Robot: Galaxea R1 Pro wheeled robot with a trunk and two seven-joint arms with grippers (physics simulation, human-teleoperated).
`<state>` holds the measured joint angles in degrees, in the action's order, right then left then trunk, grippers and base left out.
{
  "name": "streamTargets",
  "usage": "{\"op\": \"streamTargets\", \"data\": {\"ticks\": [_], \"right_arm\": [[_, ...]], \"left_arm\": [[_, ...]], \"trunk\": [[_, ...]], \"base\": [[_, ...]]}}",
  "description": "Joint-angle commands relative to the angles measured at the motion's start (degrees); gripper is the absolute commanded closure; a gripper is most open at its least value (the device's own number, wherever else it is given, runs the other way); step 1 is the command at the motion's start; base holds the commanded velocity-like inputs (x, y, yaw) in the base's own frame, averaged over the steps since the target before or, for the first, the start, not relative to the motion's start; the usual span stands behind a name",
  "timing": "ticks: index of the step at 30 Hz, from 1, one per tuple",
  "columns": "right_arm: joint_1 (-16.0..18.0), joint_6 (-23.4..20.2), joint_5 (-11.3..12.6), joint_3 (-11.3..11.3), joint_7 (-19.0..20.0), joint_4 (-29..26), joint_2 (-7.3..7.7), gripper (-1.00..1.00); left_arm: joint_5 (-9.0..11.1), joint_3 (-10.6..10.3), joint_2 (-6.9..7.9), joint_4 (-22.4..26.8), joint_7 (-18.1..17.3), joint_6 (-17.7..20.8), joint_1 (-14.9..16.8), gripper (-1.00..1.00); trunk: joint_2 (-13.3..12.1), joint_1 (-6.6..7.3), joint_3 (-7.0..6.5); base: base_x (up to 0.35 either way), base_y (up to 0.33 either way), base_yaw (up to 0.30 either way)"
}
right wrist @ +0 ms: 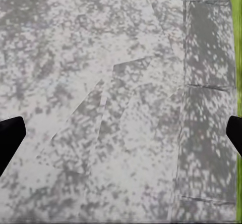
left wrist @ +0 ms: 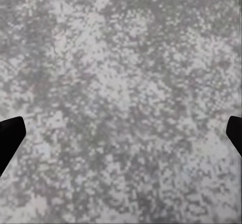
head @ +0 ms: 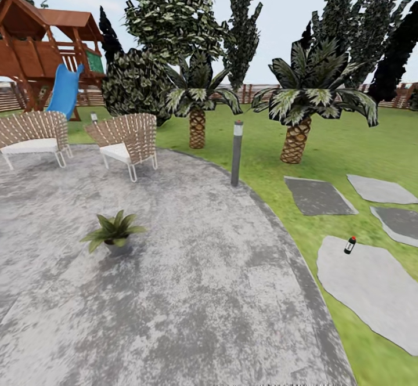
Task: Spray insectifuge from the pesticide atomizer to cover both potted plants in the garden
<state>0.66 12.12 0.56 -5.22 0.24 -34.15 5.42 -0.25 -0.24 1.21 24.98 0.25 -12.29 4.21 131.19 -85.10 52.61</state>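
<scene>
Atomizer (head: 349,245) stands upright on a pale stepping stone (head: 371,284) in the lawn (head: 325,154), right of the patio (head: 191,293) in head view, well apart from one potted plant (head: 114,232) sitting on the patio's left w/ no whitish specks visible; wicker chairs (head: 126,136) and palms (head: 302,104) behind. Left wrist view: left gripper (left wrist: 121,138) spread wide over mottled stone, holding nothing. Right wrist view: right gripper (right wrist: 121,138) likewise spread, empty, above patio edge by grass, probably carried clear during approach.
</scene>
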Motion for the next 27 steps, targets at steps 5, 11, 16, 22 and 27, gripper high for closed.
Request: {"op": "streamTargets", "data": {"ticks": [5, 11, 16, 22, 27], "right_arm": [[0.0, 0.2, 0.1, 0.0, 0.0, 0.1, -0.04, -1.0], [0.0, 0.2, 0.1, 0.0, 0.0, 0.1, -0.02, -1.0], [0.0, 0.2, 0.1, 0.0, 0.0, 0.1, -0.05, -1.0], [0.0, 0.2, 0.0, 0.0, 0.0, 0.1, -0.08, -1.0], [0.0, 0.2, 0.0, 0.0, 0.0, 0.1, -0.26, -1.0]], "left_arm": [[0.0, 0.0, 0.07, 0.0, 0.1, -0.2, 0.0, -1.0], [-0.1, 0.1, 0.1, -0.1, 0.1, -0.2, 0.0, -1.0], [-0.1, 0.1, 0.11, -0.1, 0.1, -0.2, 0.0, -1.0], [-0.1, 0.1, 0.11, -0.1, 0.1, -0.1, 0.0, -1.0], [-0.1, 0.1, 0.11, -0.1, 0.1, -0.1, 0.0, -1.0]], "trunk": [[0.0, 0.01, 0.29], [0.0, 0.01, 0.51], [0.0, 0.01, 0.54], [0.0, 0.01, 0.55], [0.0, 0.01, 0.55]], "base": [[0.078, 0.04, -0.261], [0.281, 0.079, -0.221], [0.333, 0.011, -0.043], [0.338, 0.001, -0.005], [0.338, 0.0, -0.025]]}}
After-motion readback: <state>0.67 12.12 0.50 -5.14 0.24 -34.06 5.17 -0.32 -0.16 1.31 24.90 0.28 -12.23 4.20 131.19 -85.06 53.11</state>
